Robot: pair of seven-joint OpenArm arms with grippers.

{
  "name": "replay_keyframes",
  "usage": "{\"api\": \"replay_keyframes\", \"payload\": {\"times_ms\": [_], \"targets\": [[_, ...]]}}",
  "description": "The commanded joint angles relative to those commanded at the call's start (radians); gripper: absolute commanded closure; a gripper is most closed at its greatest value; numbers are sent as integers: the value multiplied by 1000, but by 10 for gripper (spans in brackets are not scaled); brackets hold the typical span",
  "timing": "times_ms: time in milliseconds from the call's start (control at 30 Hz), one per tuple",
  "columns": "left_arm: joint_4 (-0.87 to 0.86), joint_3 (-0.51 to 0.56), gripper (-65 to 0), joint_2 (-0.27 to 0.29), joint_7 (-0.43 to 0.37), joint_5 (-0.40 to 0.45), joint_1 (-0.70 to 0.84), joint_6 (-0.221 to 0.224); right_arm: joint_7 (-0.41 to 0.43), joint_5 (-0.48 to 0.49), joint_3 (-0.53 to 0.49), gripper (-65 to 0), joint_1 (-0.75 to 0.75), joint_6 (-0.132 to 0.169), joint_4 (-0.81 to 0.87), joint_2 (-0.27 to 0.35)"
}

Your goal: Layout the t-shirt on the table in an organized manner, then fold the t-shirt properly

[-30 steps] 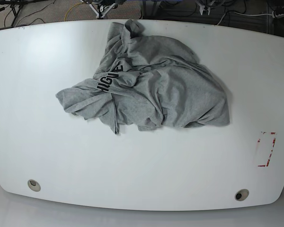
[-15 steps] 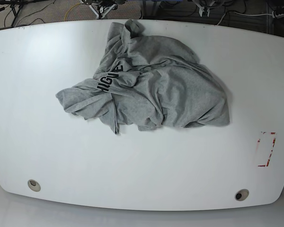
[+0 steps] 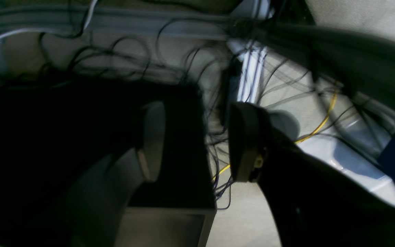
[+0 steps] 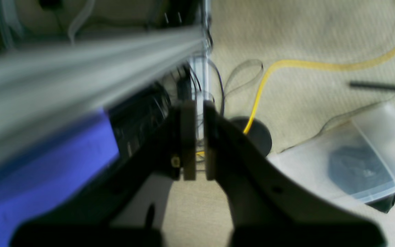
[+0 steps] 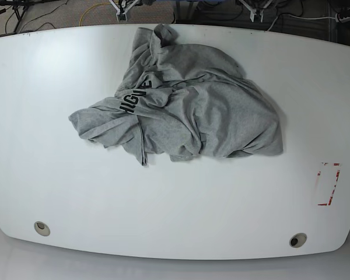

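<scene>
**Base view: t-shirt crumpled, layout not yet begun**

Base view shows the t-shirt (image 5: 184, 108) bunched in a rumpled heap on the far middle of the worktop (image 5: 163, 204), black lettering twisted sideways near its left part, one edge reaching close to the far rim. Well apart from the red-and-white mark (image 5: 328, 184) and from both grommet holes (image 5: 41, 227) near the front edge. No arm over the worktop.

Left claw (image 3: 197, 140): parted wide, holding nothing, aimed at floor and cables (image 3: 218, 103). Right claw (image 4: 197, 137): nearly closed, only a thin gap between the pads, nothing gripped, likewise above the floor beside a yellow cable (image 4: 286, 65).

Judged step: the very start of laying out. Next move likely calls for bringing both arms over the worktop, opening the right claw, then pinching separate edges of the heap and spreading them apart.
</scene>
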Motion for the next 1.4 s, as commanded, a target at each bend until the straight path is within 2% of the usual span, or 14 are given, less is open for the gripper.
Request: {"api": "replay_keyframes", "payload": {"times_ms": [367,900,1133,1400], "targets": [[308,-2,-269,0,2,0,206,0,-8,0,0,-36,-184,8,302,-60],[769,-3,-269,0,2,-6,554,0,-8,2,0,-36,-468,9,655,-95],[977,-3,-269,-3,2,-123,707,0,-8,3,0,-36,-578,9,802,-115],[1200,-8,-269,-55,2,-215,855,0,-8,3,-2,-36,-692,11,987,-123]]}}
